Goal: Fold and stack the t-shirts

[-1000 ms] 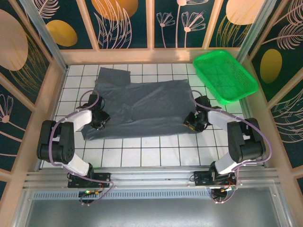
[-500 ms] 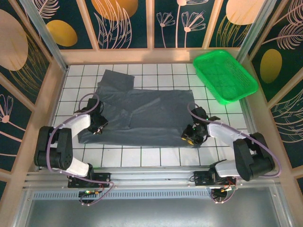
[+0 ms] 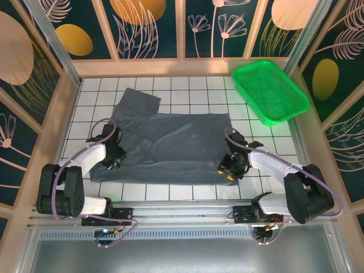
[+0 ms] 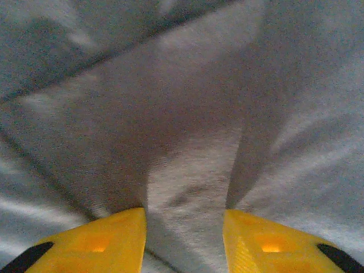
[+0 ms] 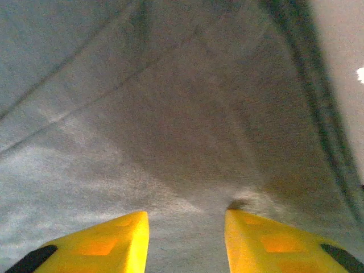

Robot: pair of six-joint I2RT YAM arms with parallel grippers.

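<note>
A dark slate-grey t-shirt (image 3: 170,142) lies spread flat on the white tiles, one sleeve pointing to the far left. My left gripper (image 3: 114,158) rests low on its near left corner, and my right gripper (image 3: 227,168) on its near right corner. In the left wrist view the yellow fingers (image 4: 114,239) stand apart over grey cloth (image 4: 187,114), the left gripper (image 4: 185,213) open with fabric lying flat in the gap. The right gripper (image 5: 186,215) is likewise open over cloth (image 5: 170,114), with the shirt's hem running along the right of that view.
A bright green plastic basket (image 3: 270,91) sits tilted at the far right corner. Wooden walls ring the tiled table (image 3: 170,193). A strip of bare tiles runs between the shirt's near hem and the arm bases.
Both grippers have drawn toward the near edge, dragging the shirt's near hem with them and flattening it. Their jaws have widened and the cloth now lies loose between the fingers.
</note>
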